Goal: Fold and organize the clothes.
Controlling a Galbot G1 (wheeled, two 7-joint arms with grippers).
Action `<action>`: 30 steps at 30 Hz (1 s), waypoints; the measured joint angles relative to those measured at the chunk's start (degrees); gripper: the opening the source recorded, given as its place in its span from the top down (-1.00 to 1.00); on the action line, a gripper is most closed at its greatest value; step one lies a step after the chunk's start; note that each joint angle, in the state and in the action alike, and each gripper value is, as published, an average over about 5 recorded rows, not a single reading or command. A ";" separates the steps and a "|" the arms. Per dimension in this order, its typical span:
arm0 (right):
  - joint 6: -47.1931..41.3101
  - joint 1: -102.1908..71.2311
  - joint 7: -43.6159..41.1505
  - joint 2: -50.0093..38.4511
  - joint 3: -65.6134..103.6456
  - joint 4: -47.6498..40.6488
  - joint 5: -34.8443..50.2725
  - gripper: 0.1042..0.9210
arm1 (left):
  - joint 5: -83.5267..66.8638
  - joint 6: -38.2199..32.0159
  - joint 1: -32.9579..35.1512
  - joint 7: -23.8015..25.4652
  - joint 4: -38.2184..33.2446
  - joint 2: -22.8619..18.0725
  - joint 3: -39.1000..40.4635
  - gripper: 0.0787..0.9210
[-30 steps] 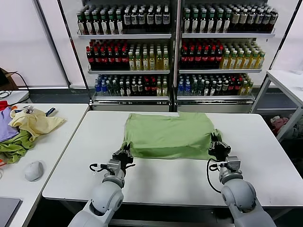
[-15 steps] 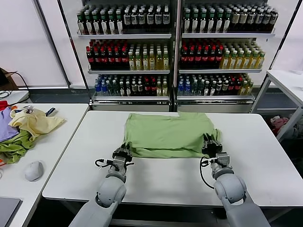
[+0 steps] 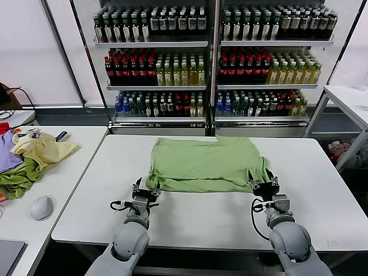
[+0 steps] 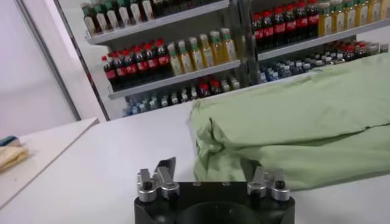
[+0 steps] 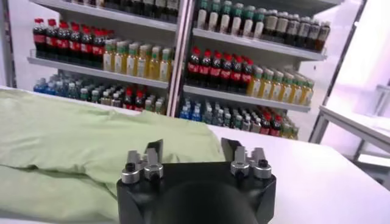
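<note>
2 grippers have just let go: the left gripper (image 3: 140, 190) and right gripper (image 3: 264, 183) stand with jaws spread, drawn back off the near corners of the light green shirt (image 3: 204, 164). Folded, it lies mid-table (image 3: 195, 221), but this fold is not finished yet.

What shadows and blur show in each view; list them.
Head view: even overhead light, only a thin shadow under the green shirt's near edge and soft shadows of the arms and grippers on the white table. Left wrist view: shirt sharp, shelf bottles slightly soft, left gripper dark at the frame edge. Right wrist view: right gripper housing near-black, the window side washed out.
</note>
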 measured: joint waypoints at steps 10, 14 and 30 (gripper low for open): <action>-4.48 0.27 1.41 0.11 0.43 -2.69 2.44 -0.57 | -3.76 -0.27 -2.77 -0.50 3.37 -0.44 0.03 -0.49; -5.67 0.53 1.51 -0.06 0.50 -3.89 3.29 -0.28 | -5.13 -0.29 -3.74 -0.63 4.59 -0.59 0.12 -0.22; -5.93 0.29 0.48 -0.96 0.98 -4.97 5.59 0.79 | -9.41 0.09 -3.61 -0.54 5.70 -0.30 -0.35 0.85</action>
